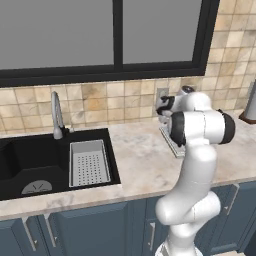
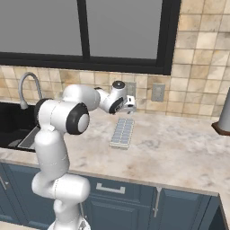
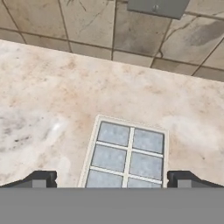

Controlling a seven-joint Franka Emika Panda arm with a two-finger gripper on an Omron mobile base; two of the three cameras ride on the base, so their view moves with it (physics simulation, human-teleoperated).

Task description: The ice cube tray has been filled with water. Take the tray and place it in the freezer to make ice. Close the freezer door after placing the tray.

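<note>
The ice cube tray (image 2: 122,132) lies flat on the marble counter (image 2: 179,152) near the tiled back wall, its pale-blue cells showing a faint sheen of water. In the left base view its edge (image 1: 169,141) peeks out from behind my arm. My gripper (image 2: 129,108) hangs just above the tray's far end, pointing down. In the hand view the tray (image 3: 127,153) lies between and just beyond my fingertips (image 3: 42,179), which stand wide apart. The gripper (image 3: 113,180) is open and holds nothing. The freezer and its door are out of view.
A black sink (image 1: 30,160) with a faucet (image 1: 56,117) and a perforated grey strainer basket (image 1: 89,162) lies to the left. A wall outlet (image 2: 157,92) sits behind the tray. A tall grey object on a dark base (image 2: 223,117) stands far right.
</note>
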